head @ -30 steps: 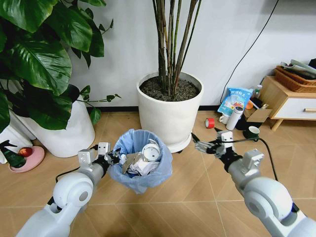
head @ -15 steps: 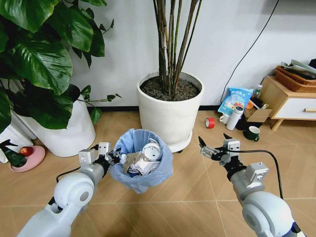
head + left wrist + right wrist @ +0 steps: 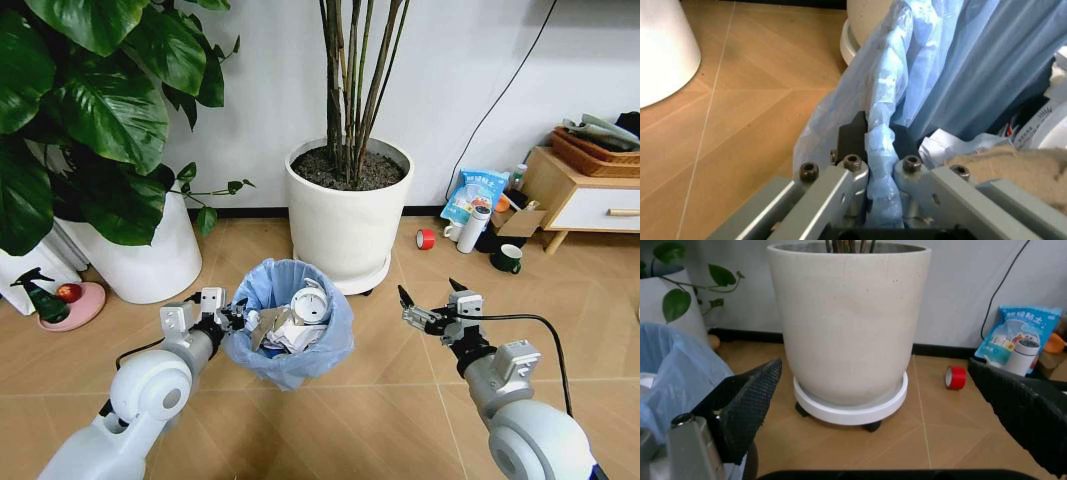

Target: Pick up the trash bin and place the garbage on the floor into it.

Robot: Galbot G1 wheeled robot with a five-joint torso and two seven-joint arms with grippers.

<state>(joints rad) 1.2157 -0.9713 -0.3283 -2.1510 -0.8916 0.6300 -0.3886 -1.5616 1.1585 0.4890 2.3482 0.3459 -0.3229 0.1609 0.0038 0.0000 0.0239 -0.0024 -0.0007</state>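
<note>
Gripping the trash bin [image 3: 288, 322] by its rim, your left hand [image 3: 222, 318] is clenched on the bag-lined edge: in the left wrist view the two fingers [image 3: 852, 131] pinch the crinkly blue plastic bag [image 3: 920, 75] between them, one outside the wall and one inside. That hold looks chosen so the bin hangs upright with its mouth open and facing up, ready to take more. Your right hand [image 3: 428, 308] hovers beside the bin, well apart from it, released and holding nothing; its wide-spread fingers [image 3: 743, 402] frame the white plant pot [image 3: 848, 322] and the red tape roll [image 3: 955, 377] in the right wrist view.

Inside the bin you can see the garbage [image 3: 290, 328]: crumpled white paper wads, a white round lid [image 3: 310, 308] leaning near the top, and a tan scrap. It sits heaped below the rim. The floor [image 3: 400, 370] close around the bin shows no loose litter, so most of the collecting looks done.
</note>
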